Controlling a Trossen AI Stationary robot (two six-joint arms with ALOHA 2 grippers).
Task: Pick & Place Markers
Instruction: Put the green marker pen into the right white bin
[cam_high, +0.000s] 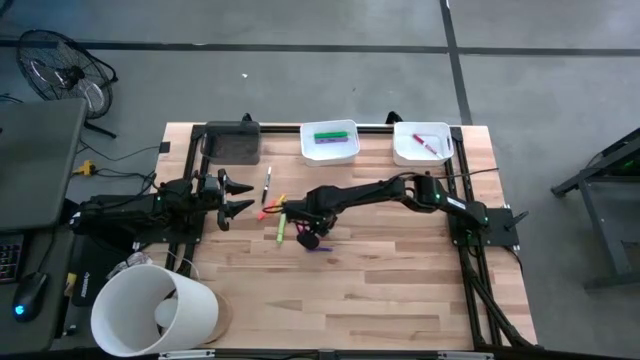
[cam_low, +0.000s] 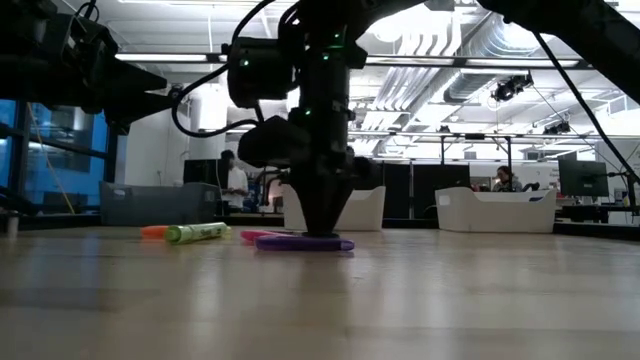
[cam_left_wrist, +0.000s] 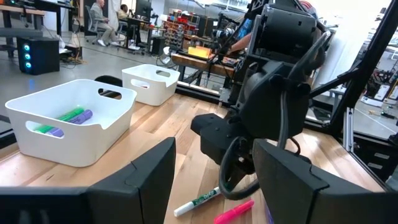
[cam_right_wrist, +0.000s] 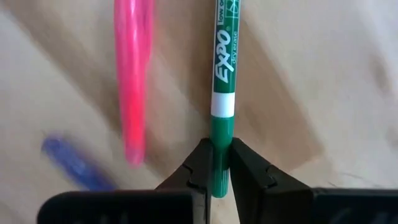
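The right hand (cam_right_wrist: 214, 171) was down at the middle of the worktop (cam_high: 400, 290), its fingers clamped on the green cap end of a green marker (cam_right_wrist: 224, 81) lying flat on the wood. A pink marker (cam_right_wrist: 132, 74) lay just beside it, a purple marker (cam_low: 303, 243) near. The left hand (cam_high: 238, 197) waited by the left edge, fingers apart.

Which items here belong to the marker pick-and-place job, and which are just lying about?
Belong to the job:
- green Expo marker, pinched at its cap by the right hand
- pink marker beside it
- purple marker on the table
- yellow-green marker
- two white trays holding markers

Lying about:
- white bucket
- floor fan
- left hand, waiting open
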